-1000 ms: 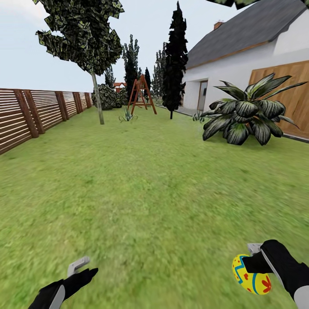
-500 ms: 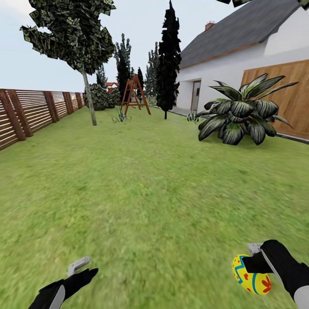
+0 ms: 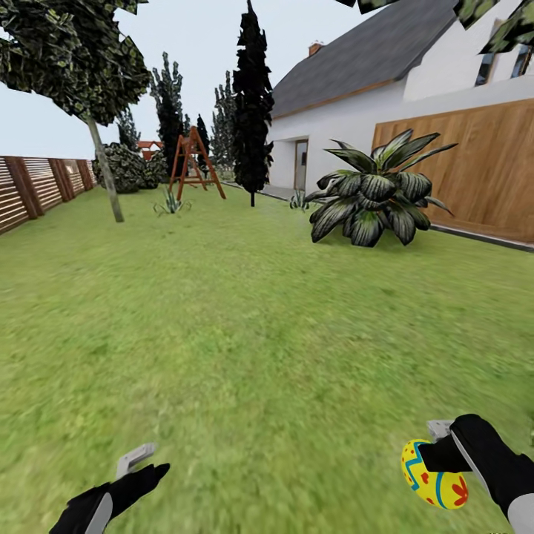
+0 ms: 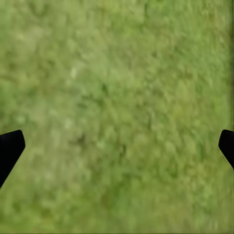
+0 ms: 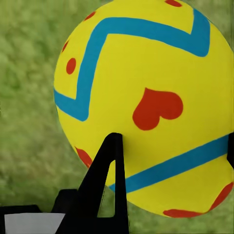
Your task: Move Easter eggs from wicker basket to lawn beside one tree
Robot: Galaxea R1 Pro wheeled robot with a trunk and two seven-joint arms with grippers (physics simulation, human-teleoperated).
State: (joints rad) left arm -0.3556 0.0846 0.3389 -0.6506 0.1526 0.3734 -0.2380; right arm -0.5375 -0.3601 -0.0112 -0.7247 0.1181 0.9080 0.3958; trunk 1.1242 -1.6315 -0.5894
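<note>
My right gripper (image 3: 437,461) is shut on one yellow Easter egg (image 3: 432,483) with blue zigzag bands and red marks, low at the right of the head view. The right wrist view has the egg (image 5: 146,92) close up over grass, with a black finger (image 5: 109,175) against it. My left gripper (image 3: 148,461) hangs open and empty over the lawn (image 3: 245,319), its fingertips (image 4: 9,146) far apart. The wicker basket, the other two eggs and any thick-trunked tree are out of view.
A thin-trunked dark-leaved tree (image 3: 104,174) stands far left by the slat fence (image 3: 37,189). A swing frame (image 3: 194,159), a black cypress (image 3: 254,111) and a large broad-leaved plant (image 3: 371,196) stand ahead. The white house with a wooden wall (image 3: 475,170) is on the right.
The whole view has swung to the right: fence, tree and plant have all slid left in the picture. Both arms keep the same pose, and the egg stays in the right gripper.
</note>
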